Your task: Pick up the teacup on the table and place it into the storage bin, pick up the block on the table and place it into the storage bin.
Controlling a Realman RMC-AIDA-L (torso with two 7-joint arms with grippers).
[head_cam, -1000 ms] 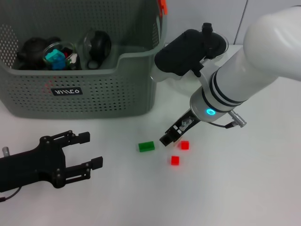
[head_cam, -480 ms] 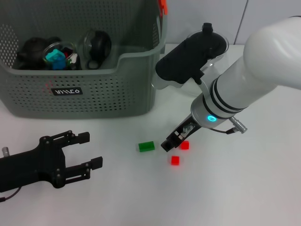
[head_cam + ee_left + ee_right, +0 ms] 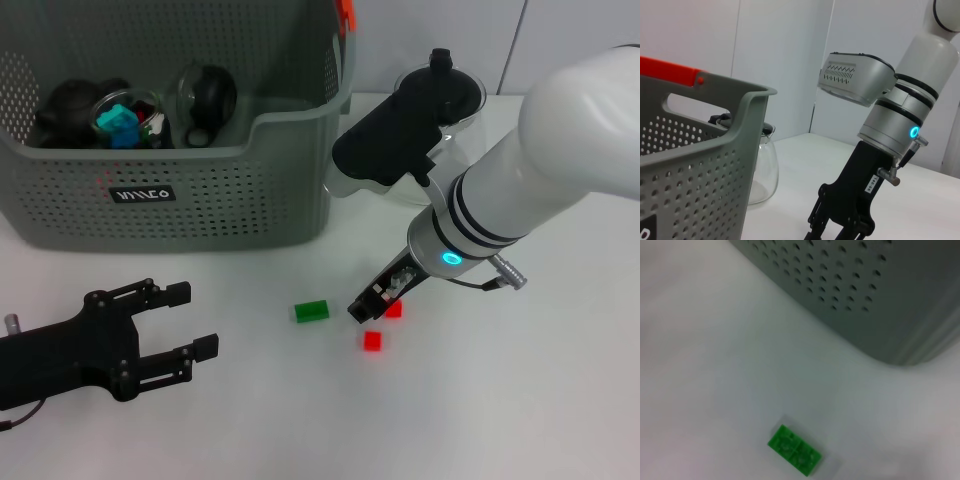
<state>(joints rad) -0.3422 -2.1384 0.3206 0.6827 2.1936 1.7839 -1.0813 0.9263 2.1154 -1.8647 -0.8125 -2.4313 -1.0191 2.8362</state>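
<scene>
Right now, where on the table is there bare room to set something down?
Bare patches: the near right corner, below the red blocks, and the strip between the left pincer and the green block. Crowded: around the right pincer among the blocks, and beside the storage bin by the glass teapot.

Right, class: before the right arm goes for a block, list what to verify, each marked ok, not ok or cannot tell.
1. Right gripper low over the table, beside the red block: ok.
2. Right gripper open wide enough to take a block: cannot tell.
3. Other blocks free on the table, second red block and green block: ok.
4. Storage bin has room among its contents: ok.
5. Left gripper open, resting away from the blocks: ok.
6. Glass teapot behind the right arm out of the swing path: cannot tell.
</scene>
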